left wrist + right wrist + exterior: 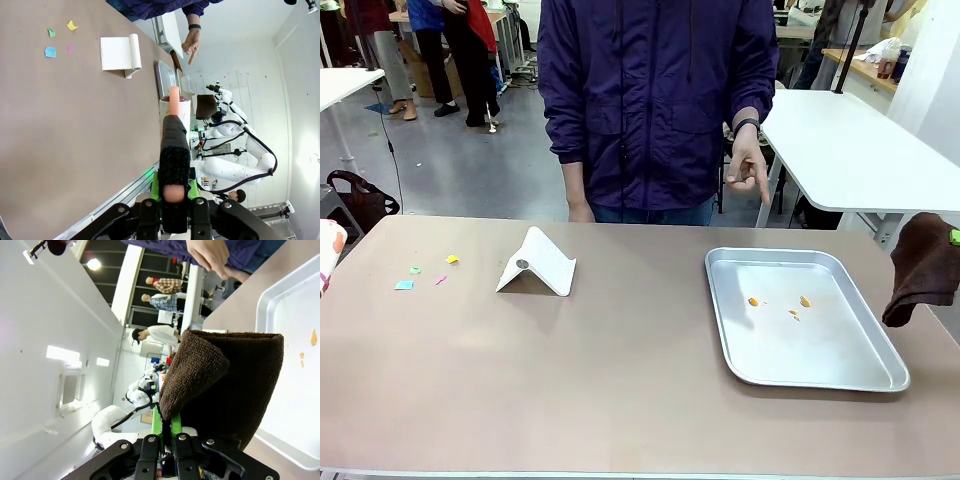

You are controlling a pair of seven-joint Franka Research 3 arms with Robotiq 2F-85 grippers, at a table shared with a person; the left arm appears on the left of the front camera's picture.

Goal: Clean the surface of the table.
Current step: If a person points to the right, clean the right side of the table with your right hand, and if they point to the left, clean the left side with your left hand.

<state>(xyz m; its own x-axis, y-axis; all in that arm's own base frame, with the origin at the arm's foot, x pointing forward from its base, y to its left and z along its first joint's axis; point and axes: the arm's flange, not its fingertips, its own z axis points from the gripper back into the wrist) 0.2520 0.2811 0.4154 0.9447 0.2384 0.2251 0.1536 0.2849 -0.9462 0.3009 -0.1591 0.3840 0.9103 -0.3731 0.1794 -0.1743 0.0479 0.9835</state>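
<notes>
Tools gripped, table [620, 390] spanning the lower frame.
The right gripper [167, 427] is pinching a brown cloth [225, 385] at far right, the left gripper [174, 192] is clamping a dark-handled tool [174, 145]; a hasty sweep is risking flicking the paper scraps [420, 275] off the left edge.

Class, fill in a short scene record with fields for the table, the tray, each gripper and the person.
Table: coloured scraps at its left end; white folded card left of middle
Tray: on the right half, orange crumbs inside
Left gripper: shut on a dark-handled tool, kind unclear
Right gripper: shut on a brown cloth, right of the tray
Person: at the far side, one hand pointing down
</notes>
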